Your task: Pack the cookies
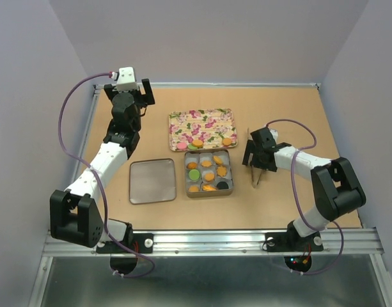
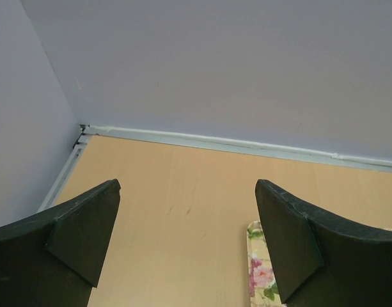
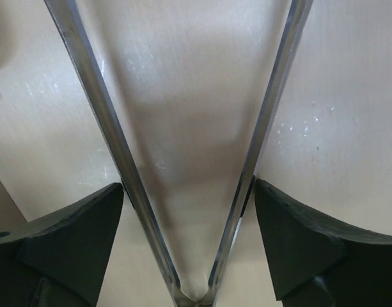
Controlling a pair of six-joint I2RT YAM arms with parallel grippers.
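Observation:
The cookies (image 1: 208, 176) are small round discs, mostly orange with a green and a dark one, lying in the cups of an open metal tin (image 1: 233, 182) at the table's middle. A few more cookies (image 1: 196, 144) lie on the near edge of a floral tray (image 1: 202, 121) behind the tin. My right gripper (image 1: 257, 165) is low, right of the tin. It is open and straddles metal tongs (image 1: 256, 178). In the right wrist view the tongs (image 3: 112, 147) spread in a V between my fingers (image 3: 189, 217). My left gripper (image 1: 129, 91) is open and empty, raised at the back left.
The tin's grey lid (image 1: 152, 181) lies flat left of the tin. The left wrist view shows bare table, the back wall and a corner of the floral tray (image 2: 259, 268) between my open fingers (image 2: 188, 217). Walls enclose the table on three sides.

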